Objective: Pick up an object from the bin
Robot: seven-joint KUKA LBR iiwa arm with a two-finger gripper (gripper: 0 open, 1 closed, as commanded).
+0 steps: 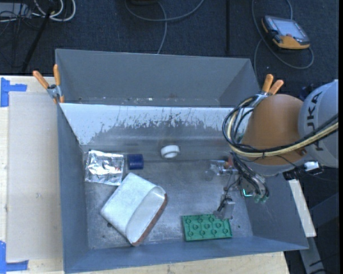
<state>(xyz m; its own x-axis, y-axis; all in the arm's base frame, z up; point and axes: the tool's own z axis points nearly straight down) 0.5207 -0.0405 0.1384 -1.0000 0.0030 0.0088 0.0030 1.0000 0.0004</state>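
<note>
Lying nearest the gripper: a green studded plate [206, 228], flat on the floor of the bin [154, 90], close to the front wall and towards the right corner.
Plate's long axis: it runs left to right along the front wall as you look down.
Gripper [225, 206]: its tip stands at the plate's far right corner, touching or just off it; you cannot tell which.
Jaws: you cannot tell whether they are released or clenched, and you see nothing held.
Coming move: the plate lies forward and left of the tip, so you would likely shift that way and close across its short side.
Further out: a white pad [132, 209], foil packet [104, 167], blue cap [135, 162] and white cap [170, 151], only the white cap clear of the others.
</note>
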